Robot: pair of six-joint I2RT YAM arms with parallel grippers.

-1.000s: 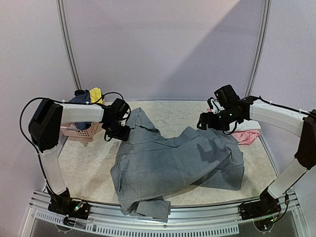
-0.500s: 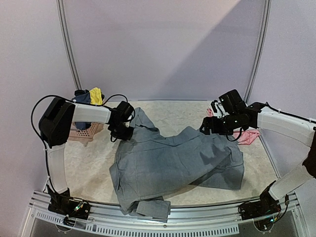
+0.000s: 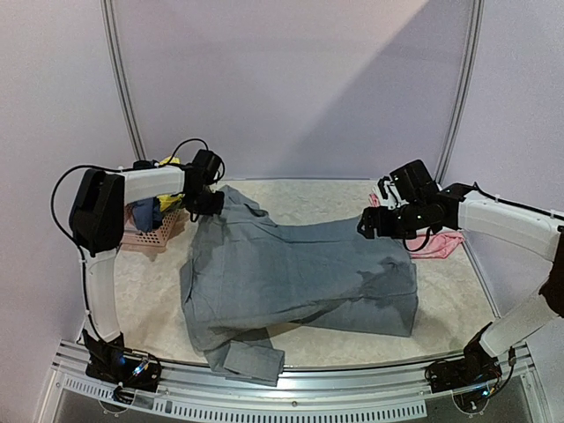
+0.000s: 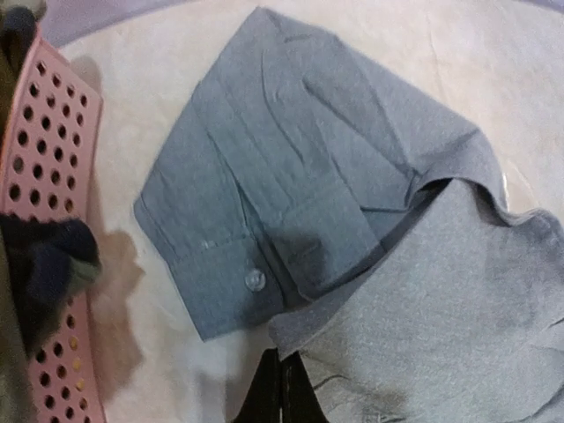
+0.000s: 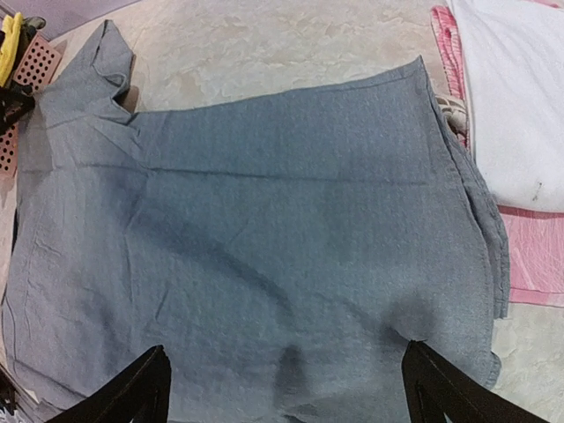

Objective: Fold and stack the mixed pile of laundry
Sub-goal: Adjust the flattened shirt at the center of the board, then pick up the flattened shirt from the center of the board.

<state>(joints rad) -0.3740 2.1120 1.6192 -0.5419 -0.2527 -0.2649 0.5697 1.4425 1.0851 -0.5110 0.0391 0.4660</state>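
Observation:
A grey shirt lies spread wide across the table, one button showing near the corner (image 4: 255, 279) in the left wrist view. My left gripper (image 3: 204, 204) (image 4: 284, 370) is at its far left corner beside the basket, shut on the cloth's edge. My right gripper (image 3: 374, 225) (image 5: 286, 352) hovers open over the right part of the shirt (image 5: 264, 229), nothing between its fingers. A navy top (image 3: 144, 211) and a yellow garment (image 3: 167, 162) sit in the basket. White (image 5: 511, 97) and pink (image 5: 538, 256) pieces lie folded at the right.
A pink plastic lattice basket (image 3: 150, 231) (image 4: 44, 132) stands at the far left, close to my left gripper. The folded stack (image 3: 438, 242) lies at the far right behind my right arm. A shirt sleeve lies near the table's front edge.
My left gripper shut on the shirt's corner and moved back toward the basket, pulling the cloth flatter and leftward. The right arm stayed nearly still over the last half second.

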